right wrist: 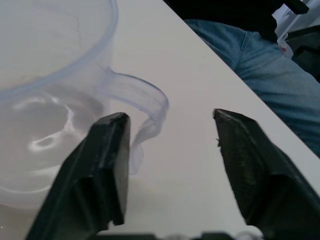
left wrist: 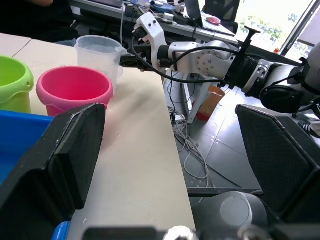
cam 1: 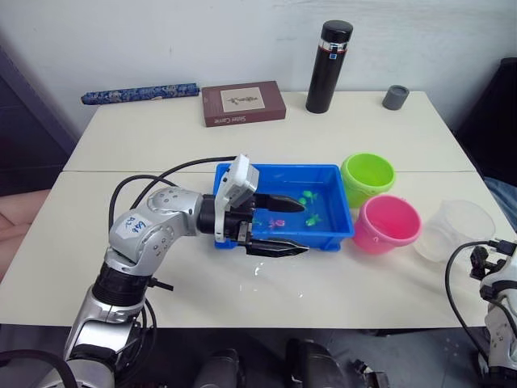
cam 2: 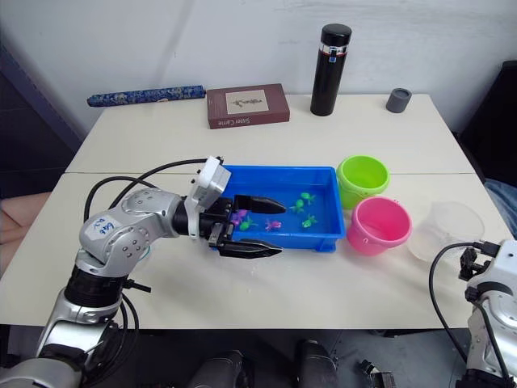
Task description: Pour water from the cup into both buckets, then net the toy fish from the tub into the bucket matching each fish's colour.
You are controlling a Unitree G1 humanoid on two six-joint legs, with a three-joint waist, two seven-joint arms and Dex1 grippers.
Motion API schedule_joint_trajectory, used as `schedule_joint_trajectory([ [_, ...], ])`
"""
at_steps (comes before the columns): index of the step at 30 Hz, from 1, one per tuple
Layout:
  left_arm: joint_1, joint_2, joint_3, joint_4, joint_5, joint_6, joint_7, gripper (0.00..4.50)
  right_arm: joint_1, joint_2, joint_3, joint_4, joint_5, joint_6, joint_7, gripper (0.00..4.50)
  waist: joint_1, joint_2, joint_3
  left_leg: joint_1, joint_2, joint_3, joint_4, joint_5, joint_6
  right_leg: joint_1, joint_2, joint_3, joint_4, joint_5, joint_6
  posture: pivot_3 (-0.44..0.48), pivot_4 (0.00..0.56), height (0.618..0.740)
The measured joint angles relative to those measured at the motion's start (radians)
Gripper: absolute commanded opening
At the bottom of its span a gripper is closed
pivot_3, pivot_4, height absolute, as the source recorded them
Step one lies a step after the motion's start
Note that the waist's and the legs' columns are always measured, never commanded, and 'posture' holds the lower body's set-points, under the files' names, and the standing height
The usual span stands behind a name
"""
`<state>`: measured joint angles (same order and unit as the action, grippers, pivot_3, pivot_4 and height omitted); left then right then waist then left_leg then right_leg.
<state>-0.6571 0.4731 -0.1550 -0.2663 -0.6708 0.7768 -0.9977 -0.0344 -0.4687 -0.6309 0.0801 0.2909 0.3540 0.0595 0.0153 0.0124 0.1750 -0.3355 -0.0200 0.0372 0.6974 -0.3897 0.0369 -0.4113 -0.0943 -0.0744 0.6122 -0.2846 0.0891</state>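
Left gripper (cam 1: pixel 281 226) spread over tub's (cam 1: pixel 335 234) near rim; right gripper (right wrist: pixel 170 165) spread, apparently just short of cup (right wrist: pixel 45 95) handle, table's right edge.

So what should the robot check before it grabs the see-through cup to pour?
1. Right gripper open: ok.
2. Cup handle between its fingers: not ok, it sits beside one finger, partly in the gap.
3. Cup upright on the table: ok.
4. Green bucket and pink bucket upright, near the cup: ok.
5. Left gripper clear of the buckets: ok, open at the tub's front rim.
6. Water in the cup: cannot tell.
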Motion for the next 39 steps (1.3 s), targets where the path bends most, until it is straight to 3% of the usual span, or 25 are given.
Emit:
schedule_joint_trajectory([
  [2,0.001,0.003,0.000,-0.001,0.000,0.000,0.000,4.50,-0.005,0.002,0.001,0.014,0.006,-0.022,0.010,0.33,0.001,0.000,0.000,0.000,0.000,0.000,0.000,0.000,0.000,0.000,0.000,0.000,0.000,0.000,0.000,0.000,0.150,0.740],
  [3,0.002,0.006,0.000,-0.001,0.000,0.000,0.001,4.50,-0.013,0.004,0.000,0.014,0.017,-0.040,0.020,0.08,0.000,0.000,0.000,0.000,0.000,0.000,0.000,0.000,0.000,0.000,0.000,0.000,0.000,0.000,0.000,0.000,0.150,0.740],
  [14,0.008,0.013,0.001,-0.002,0.000,-0.016,-0.004,4.50,0.015,0.037,-0.027,-0.017,0.088,-0.121,0.051,0.08,0.005,0.000,0.000,0.001,0.000,-0.001,0.000,0.000,0.000,0.002,0.000,-0.001,-0.001,0.000,0.001,0.000,0.150,0.740],
  [22,0.004,0.003,-0.002,0.049,0.007,-0.038,-0.031,4.50,0.095,0.053,-0.064,-0.170,0.127,-0.112,0.033,0.08,0.006,0.004,0.003,0.000,0.000,-0.001,0.000,0.000,-0.001,0.002,0.000,-0.001,-0.001,0.000,0.001,0.000,0.150,0.740],
  [30,-0.010,-0.031,-0.025,0.117,0.038,-0.085,-0.066,4.50,0.128,-0.061,-0.072,-0.381,0.091,-0.023,0.020,0.08,0.006,0.011,0.005,0.000,0.000,-0.001,0.000,0.000,0.000,0.001,0.000,0.000,0.000,0.000,0.001,0.000,0.150,0.740],
  [39,-0.031,-0.041,-0.033,0.166,0.082,-0.117,-0.075,4.50,0.136,-0.162,0.026,-0.448,-0.073,0.021,0.035,0.08,0.009,0.010,0.005,0.000,-0.001,0.000,0.000,0.001,0.000,0.001,0.000,0.000,-0.001,0.000,0.001,0.000,0.150,0.740],
])
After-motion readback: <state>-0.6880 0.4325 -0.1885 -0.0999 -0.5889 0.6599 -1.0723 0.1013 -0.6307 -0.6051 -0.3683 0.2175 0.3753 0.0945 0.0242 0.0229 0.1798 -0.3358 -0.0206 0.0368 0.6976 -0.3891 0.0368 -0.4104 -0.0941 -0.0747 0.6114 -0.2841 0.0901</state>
